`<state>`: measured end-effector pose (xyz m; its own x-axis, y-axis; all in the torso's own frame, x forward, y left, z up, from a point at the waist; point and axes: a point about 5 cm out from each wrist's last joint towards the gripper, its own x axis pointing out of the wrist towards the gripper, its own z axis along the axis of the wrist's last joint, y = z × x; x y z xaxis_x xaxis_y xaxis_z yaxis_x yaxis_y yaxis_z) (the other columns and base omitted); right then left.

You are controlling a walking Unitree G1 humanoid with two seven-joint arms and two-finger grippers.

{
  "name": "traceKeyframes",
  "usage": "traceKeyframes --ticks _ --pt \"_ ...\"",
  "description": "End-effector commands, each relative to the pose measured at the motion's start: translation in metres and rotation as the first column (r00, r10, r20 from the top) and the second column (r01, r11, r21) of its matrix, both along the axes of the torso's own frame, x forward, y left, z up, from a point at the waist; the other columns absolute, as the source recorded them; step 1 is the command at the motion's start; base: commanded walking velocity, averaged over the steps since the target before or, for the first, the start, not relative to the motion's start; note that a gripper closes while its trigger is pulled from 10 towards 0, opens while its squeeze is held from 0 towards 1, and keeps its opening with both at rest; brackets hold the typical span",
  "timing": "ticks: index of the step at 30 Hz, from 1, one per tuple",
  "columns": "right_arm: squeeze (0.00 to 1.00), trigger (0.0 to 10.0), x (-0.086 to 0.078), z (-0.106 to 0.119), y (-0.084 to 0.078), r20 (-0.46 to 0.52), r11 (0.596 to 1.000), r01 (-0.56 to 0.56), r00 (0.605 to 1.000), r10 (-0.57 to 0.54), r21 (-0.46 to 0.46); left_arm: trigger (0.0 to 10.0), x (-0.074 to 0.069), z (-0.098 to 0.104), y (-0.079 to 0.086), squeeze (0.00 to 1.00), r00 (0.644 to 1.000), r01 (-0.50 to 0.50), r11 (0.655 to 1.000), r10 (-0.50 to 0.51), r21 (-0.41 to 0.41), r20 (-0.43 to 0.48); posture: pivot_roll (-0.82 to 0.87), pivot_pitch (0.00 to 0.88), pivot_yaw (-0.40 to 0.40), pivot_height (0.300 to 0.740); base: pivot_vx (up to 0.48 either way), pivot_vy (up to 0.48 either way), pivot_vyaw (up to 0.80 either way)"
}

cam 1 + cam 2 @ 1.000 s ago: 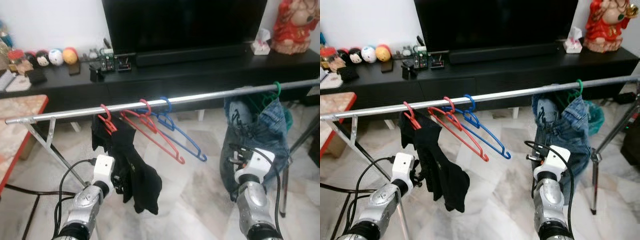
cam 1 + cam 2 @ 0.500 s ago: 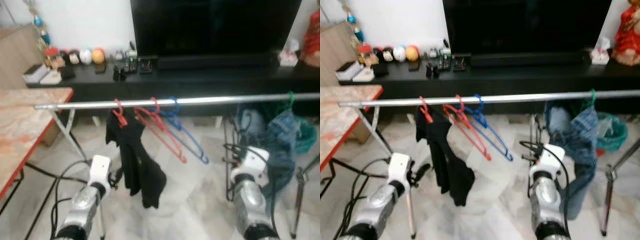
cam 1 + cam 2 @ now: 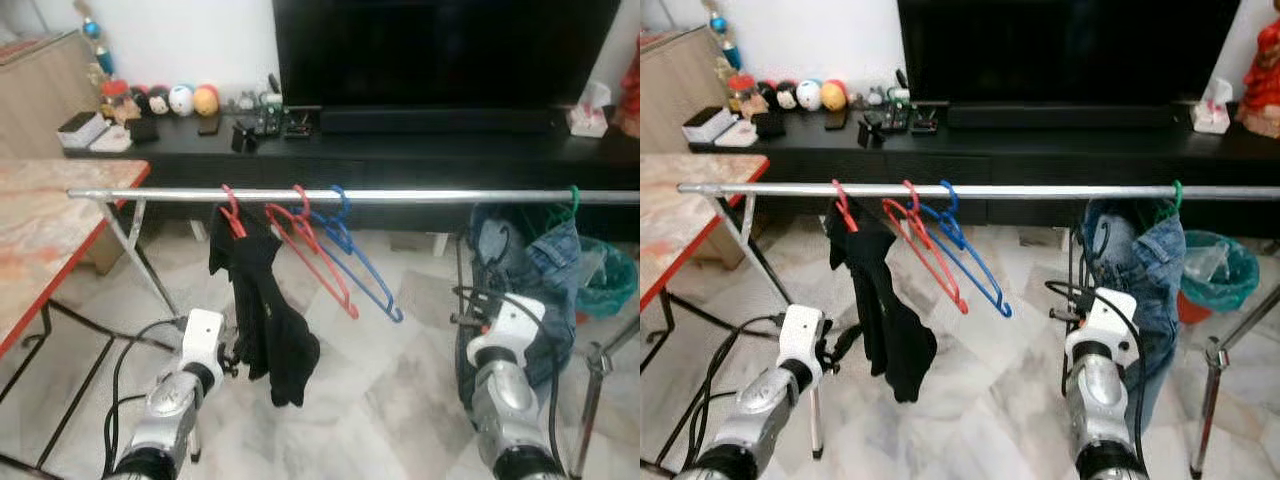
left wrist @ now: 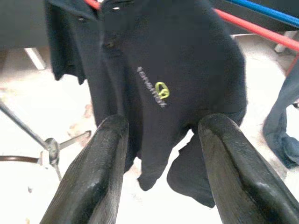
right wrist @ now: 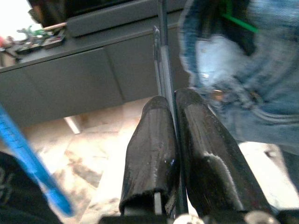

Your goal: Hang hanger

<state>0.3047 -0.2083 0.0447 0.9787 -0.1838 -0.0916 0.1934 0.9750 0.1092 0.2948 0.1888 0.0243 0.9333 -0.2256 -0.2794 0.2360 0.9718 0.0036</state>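
Along the metal rail [image 3: 400, 196], from the left, hang a red hanger [image 3: 232, 214] carrying a black shirt [image 3: 265, 310], an empty red hanger [image 3: 318, 250], a blue hanger [image 3: 365, 265] and jeans [image 3: 530, 270]. Below, the left gripper [image 4: 161, 154] is spread wide and empty facing the shirt. The right gripper [image 5: 175, 140] is pressed together, holding a dark hanger.

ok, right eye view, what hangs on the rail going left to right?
black shirt on a red hanger → empty red hanger → blue hanger → jeans on a green hanger
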Motion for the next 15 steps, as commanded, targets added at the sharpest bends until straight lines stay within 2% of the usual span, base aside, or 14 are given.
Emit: traceKeyframes --ticks 1,4,6,10,15 --pt "0.00 10.0 0.0027 0.0025 0.0023 0.000 1.000 -0.013 1.000 0.013 -0.009 10.0 -0.0005 0.0000 0.0026 0.00 1.000 -0.012 1.000 0.012 -0.002 0.004 0.07 0.001 0.041 0.740 0.000 0.000 0.00" --pt "0.00 10.0 0.0051 0.0054 0.0034 0.006 1.000 -0.021 1.000 0.021 -0.020 10.0 -0.0002 0.0004 0.0028 0.00 1.000 -0.014 1.000 0.014 -0.002 0.006 0.07 0.000 0.041 0.740 0.000 0.000 0.00" --pt "0.00 10.0 0.0078 0.0080 0.0037 0.001 0.998 -0.031 1.000 0.031 -0.063 10.0 -0.0004 0.0001 0.0024 0.00 1.000 -0.009 1.000 0.009 0.005 0.004 0.07 0.000 0.042 0.740 0.000 0.000 0.00" --pt "0.00 10.0 0.0095 0.0099 0.0040 0.014 0.999 -0.025 1.000 0.025 -0.042 10.0 -0.0010 -0.0006 0.0021 0.00 1.000 -0.005 1.000 0.005 0.007 0.001 0.07 0.001 0.040 0.740 0.000 0.000 0.00" --pt "0.00 10.0 0.0093 0.0097 0.0040 0.011 0.999 -0.028 1.000 0.028 -0.045 10.0 -0.0016 -0.0014 0.0030 0.00 1.000 -0.005 1.000 0.005 0.009 -0.004 0.07 0.000 0.041 0.740 0.249 0.000 0.00"
